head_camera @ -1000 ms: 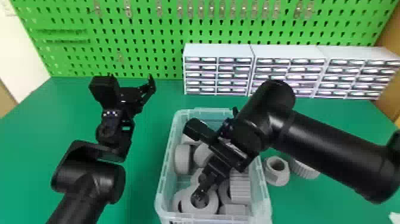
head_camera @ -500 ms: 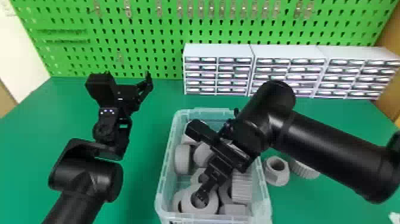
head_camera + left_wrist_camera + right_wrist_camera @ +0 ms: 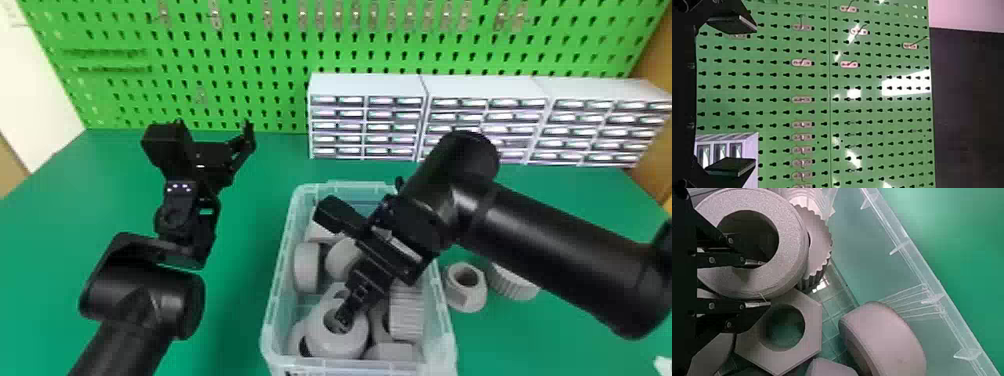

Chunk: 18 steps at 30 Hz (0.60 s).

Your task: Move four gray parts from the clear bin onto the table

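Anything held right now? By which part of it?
Left end effector: open, nothing held. Right end effector: can't tell. It's at the wall of a round gray part in the clear bin; grip unconfirmed.

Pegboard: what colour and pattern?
The pegboard is green with rows of dark slots, clearest in the left wrist view.

In front of you, on the table point(image 3: 235, 325), stands the bin point(image 3: 281, 272), and inside it lie many parts. One part point(image 3: 306, 269) is beside the left wall, and another part point(image 3: 344, 257) is just to the right of it. Nearer to you, a ring point(image 3: 350, 344) lies partly over other parts, with a ribbed part point(image 3: 407, 316) at its right. Outside the bin, on its right, you find a nearer loose part point(image 3: 454, 296) and, further right, a second loose part point(image 3: 516, 286). Behind, three drawer units point(image 3: 367, 86) stand in a row before the pegboard point(image 3: 380, 54).
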Each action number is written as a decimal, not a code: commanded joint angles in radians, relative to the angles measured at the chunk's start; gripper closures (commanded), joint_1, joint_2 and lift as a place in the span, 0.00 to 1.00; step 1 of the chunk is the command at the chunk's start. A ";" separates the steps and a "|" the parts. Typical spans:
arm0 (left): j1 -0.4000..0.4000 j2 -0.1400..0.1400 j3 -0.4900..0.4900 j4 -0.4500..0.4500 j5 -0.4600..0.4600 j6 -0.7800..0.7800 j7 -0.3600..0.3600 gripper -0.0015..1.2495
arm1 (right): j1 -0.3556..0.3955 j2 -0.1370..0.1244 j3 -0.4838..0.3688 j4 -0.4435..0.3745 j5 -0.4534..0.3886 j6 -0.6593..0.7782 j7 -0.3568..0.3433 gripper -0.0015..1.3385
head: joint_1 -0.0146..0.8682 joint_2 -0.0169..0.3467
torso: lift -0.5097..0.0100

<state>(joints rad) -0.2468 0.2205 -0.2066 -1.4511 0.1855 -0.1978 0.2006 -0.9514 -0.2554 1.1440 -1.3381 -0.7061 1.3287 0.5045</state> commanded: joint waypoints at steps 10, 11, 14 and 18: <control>0.012 0.002 -0.001 0.000 0.003 0.000 0.003 0.08 | 0.000 0.001 -0.050 -0.013 0.094 0.020 0.063 0.74 | 0.80 0.24 | 0.88; 0.014 0.002 -0.001 0.000 0.003 0.000 0.003 0.08 | 0.002 0.001 -0.050 -0.015 0.096 0.020 0.066 0.74 | 0.80 0.24 | 0.88; 0.014 0.002 -0.001 0.000 0.003 0.000 0.003 0.08 | 0.000 0.001 -0.059 -0.018 0.108 0.023 0.075 0.74 | 0.80 0.24 | 0.88; 0.015 0.002 -0.007 0.000 0.005 0.000 0.003 0.08 | 0.005 0.001 -0.089 -0.024 0.152 0.030 0.100 0.74 | 0.80 0.24 | 0.88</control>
<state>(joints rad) -0.2324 0.2225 -0.2076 -1.4511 0.1887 -0.1979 0.2040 -0.9504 -0.2546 1.0814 -1.3568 -0.5942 1.3523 0.5880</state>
